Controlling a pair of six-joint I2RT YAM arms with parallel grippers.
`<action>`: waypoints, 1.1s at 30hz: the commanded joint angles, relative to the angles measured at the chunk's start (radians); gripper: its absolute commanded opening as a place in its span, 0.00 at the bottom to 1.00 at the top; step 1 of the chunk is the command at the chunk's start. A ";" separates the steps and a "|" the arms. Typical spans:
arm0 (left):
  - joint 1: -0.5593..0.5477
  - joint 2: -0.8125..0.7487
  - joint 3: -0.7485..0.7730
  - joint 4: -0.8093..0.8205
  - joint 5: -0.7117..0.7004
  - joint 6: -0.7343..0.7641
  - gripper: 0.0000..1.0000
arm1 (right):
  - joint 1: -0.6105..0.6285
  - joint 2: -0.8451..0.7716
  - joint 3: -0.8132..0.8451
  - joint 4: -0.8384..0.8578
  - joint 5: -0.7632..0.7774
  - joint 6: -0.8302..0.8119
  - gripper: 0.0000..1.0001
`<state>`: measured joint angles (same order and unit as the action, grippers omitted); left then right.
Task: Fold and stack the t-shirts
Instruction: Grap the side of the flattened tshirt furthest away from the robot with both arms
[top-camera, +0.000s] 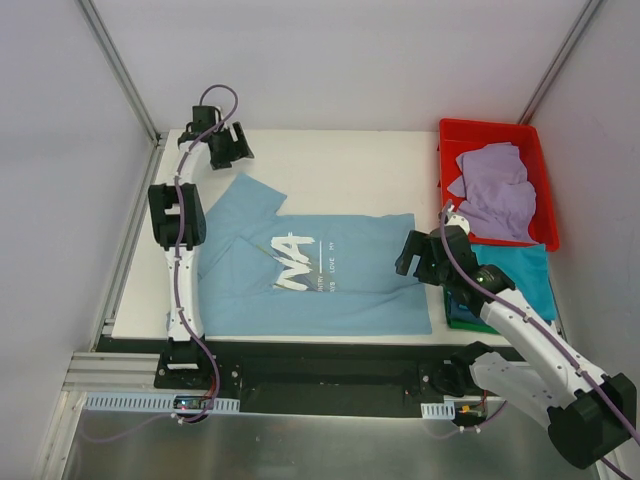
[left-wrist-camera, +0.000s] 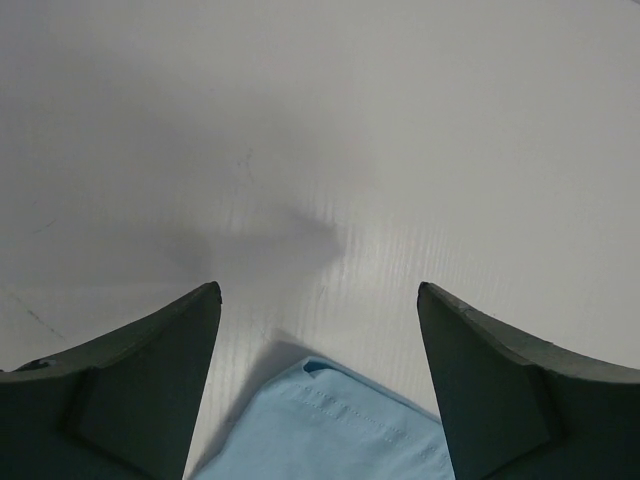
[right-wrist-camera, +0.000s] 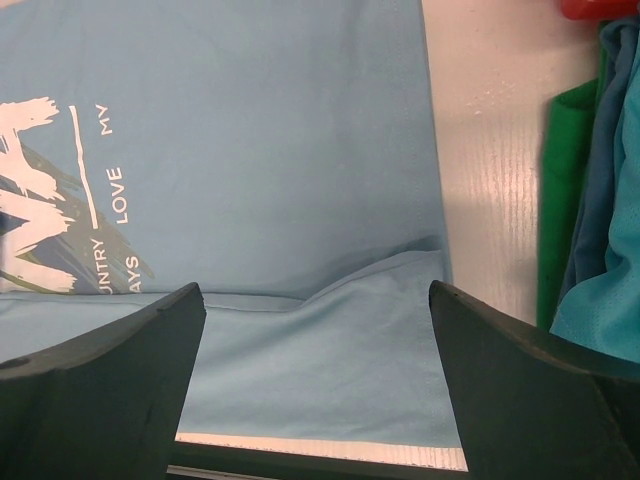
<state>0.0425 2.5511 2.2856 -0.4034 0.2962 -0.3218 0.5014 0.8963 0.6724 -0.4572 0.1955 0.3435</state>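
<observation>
The light blue t-shirt (top-camera: 310, 275) with white lettering lies spread on the white table, its near edge folded over. My left gripper (top-camera: 232, 146) is open and empty above the far left of the table, just past the shirt's sleeve corner (left-wrist-camera: 330, 425). My right gripper (top-camera: 412, 256) is open and empty over the shirt's right edge (right-wrist-camera: 330, 350). A lavender t-shirt (top-camera: 497, 190) lies in the red bin (top-camera: 450, 135). Teal, blue and dark green t-shirts (top-camera: 520, 275) are stacked at the right; they also show in the right wrist view (right-wrist-camera: 600, 200).
The white table (top-camera: 350, 160) ends at a black rail along the near edge (top-camera: 320, 355). White walls with metal posts enclose the back and sides. The red bin stands at the far right corner.
</observation>
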 joint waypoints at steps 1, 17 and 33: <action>-0.029 -0.028 0.014 -0.035 -0.032 -0.023 0.78 | -0.006 0.007 -0.005 0.023 -0.024 0.014 0.96; -0.098 -0.034 0.077 -0.291 -0.290 0.023 0.62 | -0.015 -0.037 -0.040 0.023 -0.041 0.018 0.96; -0.098 0.017 0.152 -0.388 -0.319 0.033 0.45 | -0.015 -0.054 -0.060 0.023 -0.044 0.031 0.96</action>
<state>-0.0525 2.5507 2.3829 -0.7353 -0.0055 -0.3096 0.4919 0.8642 0.6159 -0.4515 0.1574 0.3588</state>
